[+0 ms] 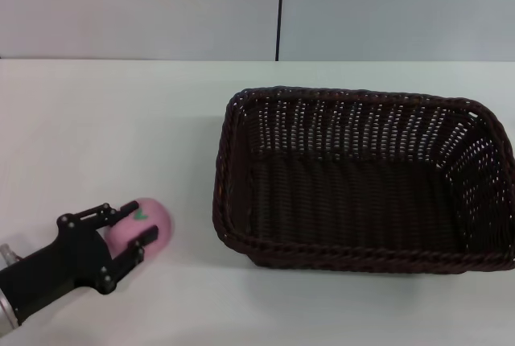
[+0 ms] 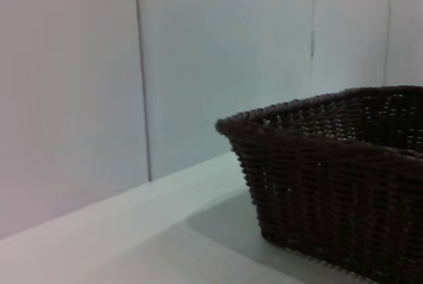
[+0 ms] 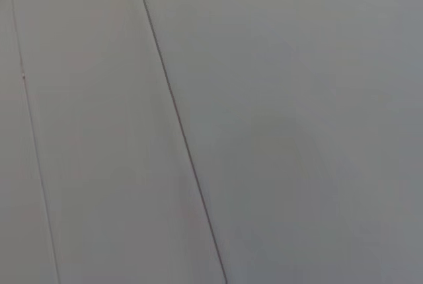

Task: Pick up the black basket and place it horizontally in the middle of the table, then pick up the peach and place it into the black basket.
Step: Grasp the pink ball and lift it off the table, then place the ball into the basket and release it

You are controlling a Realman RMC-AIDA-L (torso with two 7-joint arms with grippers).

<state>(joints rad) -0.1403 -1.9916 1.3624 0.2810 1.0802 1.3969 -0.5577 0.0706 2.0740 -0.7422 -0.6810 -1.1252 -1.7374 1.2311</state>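
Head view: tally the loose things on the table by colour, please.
Dark brown-black: 1, the black basket, standing empty.
Pink: 1, the peach, on the table between the fingers of the left pincer.
Total: 2.

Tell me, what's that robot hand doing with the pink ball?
The left gripper has its fingers around the peach, a little pink toy, near the left front of the white table. The peach looks to be on or just above the tabletop. The black basket sits lying flat toward the right, with nothing inside. The peach has not gone into it yet. The right arm is out of sight.
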